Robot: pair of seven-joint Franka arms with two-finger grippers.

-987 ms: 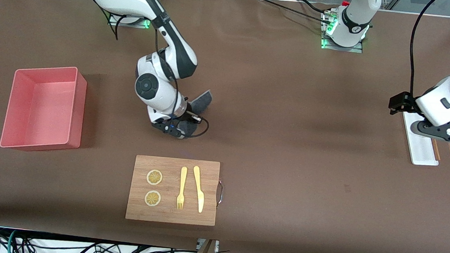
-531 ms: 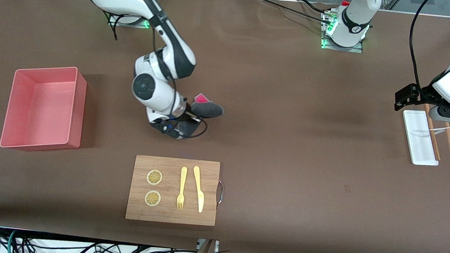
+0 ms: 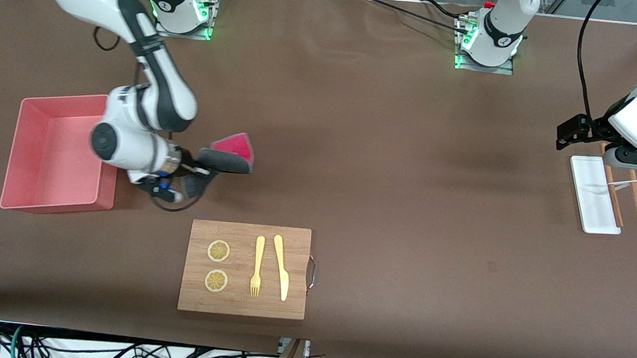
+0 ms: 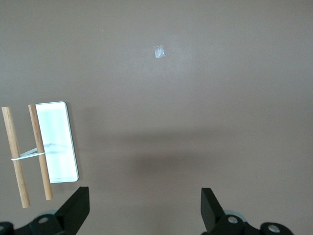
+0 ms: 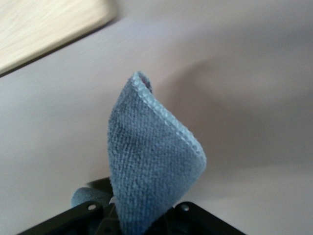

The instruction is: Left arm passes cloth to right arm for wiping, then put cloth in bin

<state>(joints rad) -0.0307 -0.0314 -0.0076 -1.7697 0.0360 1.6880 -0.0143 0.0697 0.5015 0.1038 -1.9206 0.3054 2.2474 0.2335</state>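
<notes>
Your right gripper (image 3: 195, 169) has its jaws clamped on the cloth (image 3: 228, 154), carrying it over bare bench just beside the bin (image 3: 22, 199), with the bin at about nine o'clock of it. The cloth sticks out sideways, pink patch up, so the wiping looks finished and the drop comes next. Your left gripper (image 4: 144, 215) waits with its jaws wide and empty over the white tray (image 3: 595, 217), clear of the route.

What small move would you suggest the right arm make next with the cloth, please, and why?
Probably carry it sideways until it hangs over the bin. The right gripper is shut on the cloth, just beside the bin's wall, above bare table.
</notes>
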